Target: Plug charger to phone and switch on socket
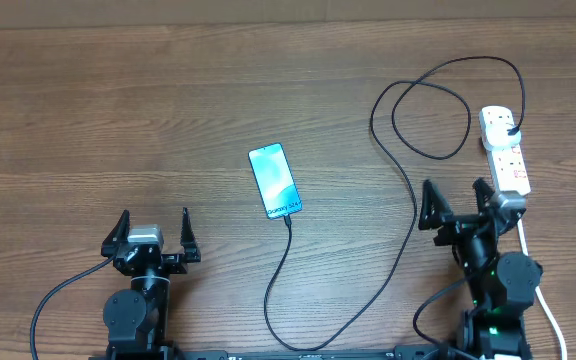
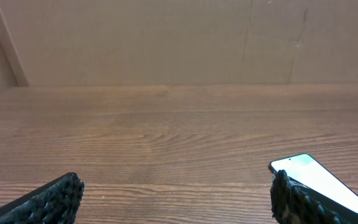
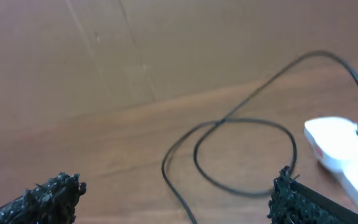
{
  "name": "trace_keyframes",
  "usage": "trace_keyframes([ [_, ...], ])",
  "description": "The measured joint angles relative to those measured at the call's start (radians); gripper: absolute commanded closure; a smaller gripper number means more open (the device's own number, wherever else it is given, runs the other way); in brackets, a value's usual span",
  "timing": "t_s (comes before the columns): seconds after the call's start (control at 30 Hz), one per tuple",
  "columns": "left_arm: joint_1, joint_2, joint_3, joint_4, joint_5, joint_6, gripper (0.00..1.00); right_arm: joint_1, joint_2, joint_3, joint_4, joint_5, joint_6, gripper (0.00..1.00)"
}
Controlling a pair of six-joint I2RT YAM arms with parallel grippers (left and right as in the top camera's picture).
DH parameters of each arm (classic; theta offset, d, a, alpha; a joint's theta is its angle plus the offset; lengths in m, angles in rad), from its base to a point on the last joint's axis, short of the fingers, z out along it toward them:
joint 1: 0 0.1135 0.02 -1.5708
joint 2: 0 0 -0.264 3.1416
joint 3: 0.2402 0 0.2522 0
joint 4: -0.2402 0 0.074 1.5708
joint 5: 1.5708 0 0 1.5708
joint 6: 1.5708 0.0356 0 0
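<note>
The phone (image 1: 274, 181) lies screen-up and lit in the middle of the table, with the charger cable (image 1: 405, 232) running from its near end in a long loop to a black plug (image 1: 509, 131) seated in the white socket strip (image 1: 505, 150) at the far right. The phone's corner shows in the left wrist view (image 2: 319, 182). The cable loop (image 3: 241, 155) and the strip's end (image 3: 339, 148) show in the right wrist view. My left gripper (image 1: 154, 234) is open and empty at the near left. My right gripper (image 1: 457, 204) is open and empty, just left of the strip.
The strip's white cord (image 1: 548, 305) runs down the right edge past my right arm. A cardboard wall (image 2: 166, 43) stands behind the table's far edge. The cable crosses the table between the phone and my right arm.
</note>
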Motion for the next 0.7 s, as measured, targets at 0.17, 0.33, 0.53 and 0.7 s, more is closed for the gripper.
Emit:
trace_keyframes([
  [0.17, 0.000, 0.000, 0.000, 0.000, 0.000, 0.000, 0.00, 0.002, -0.111, -0.021, -0.174, 0.003, -0.001, 0.00],
  [0.33, 0.000, 0.000, 0.000, 0.000, 0.000, 0.000, 0.00, 0.012, -0.227, -0.032, -0.363, 0.014, 0.000, 0.00],
  [0.53, 0.000, 0.000, 0.000, 0.000, 0.000, 0.000, 0.00, 0.016, -0.310, -0.033, -0.371, 0.035, -0.001, 0.00],
  [0.7, 0.000, 0.000, 0.000, 0.000, 0.000, 0.000, 0.00, 0.051, -0.375, -0.033, -0.370, 0.039, -0.005, 0.00],
])
